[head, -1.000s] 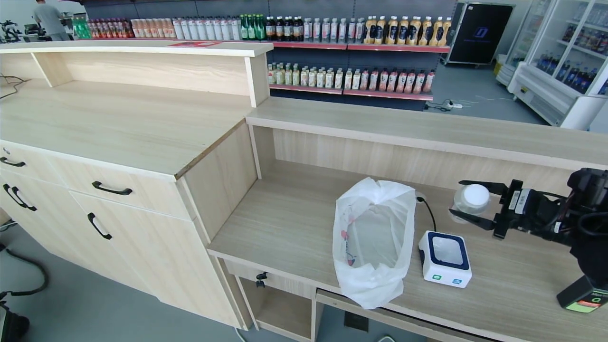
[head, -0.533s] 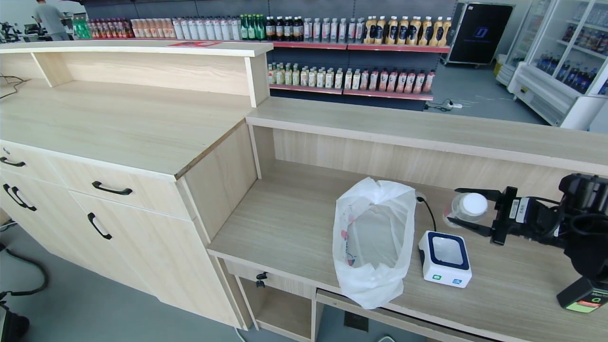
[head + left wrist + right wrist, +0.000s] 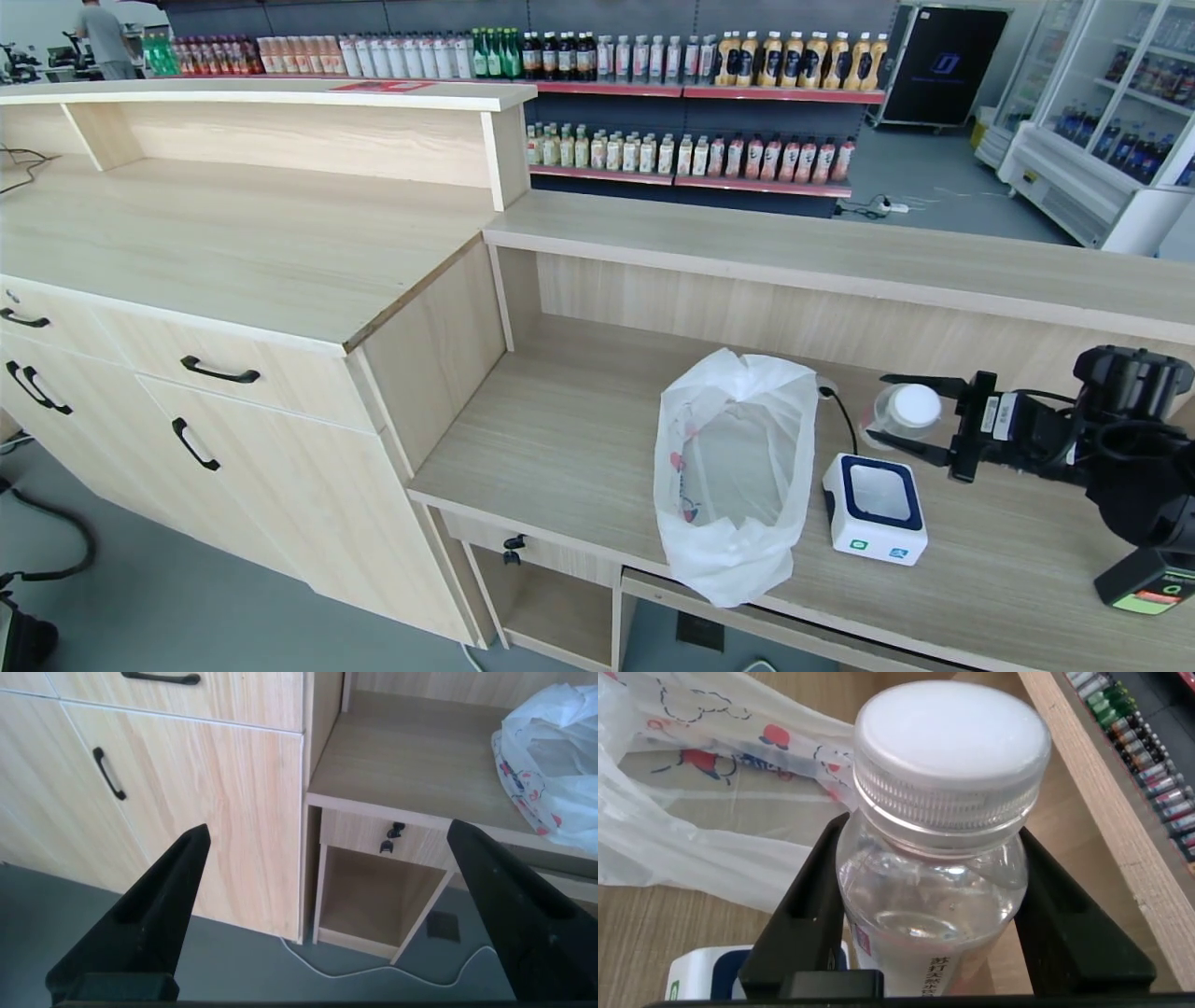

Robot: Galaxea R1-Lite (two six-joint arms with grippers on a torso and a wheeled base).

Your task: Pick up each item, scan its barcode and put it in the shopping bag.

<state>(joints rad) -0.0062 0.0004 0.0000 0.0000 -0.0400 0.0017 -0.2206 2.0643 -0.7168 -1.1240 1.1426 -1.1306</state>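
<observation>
Your left gripper [image 3: 327, 831] hangs with its jaws spread wide, high in front of the cabinet doors [image 3: 177, 784] beside the worktop [image 3: 579, 439]. On the worktop the white shopping bag [image 3: 733, 471] stands open, with the scanner [image 3: 876, 509] just beside it. Behind the scanner, your right gripper [image 3: 882, 408] is clamped on a clear, white-capped bottle [image 3: 907, 407] over the worktop, near the bag's far corner.

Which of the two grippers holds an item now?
The right gripper: its fingers are shut on a clear bottle with a white cap, near the scanner. The left gripper is open and empty.
</observation>
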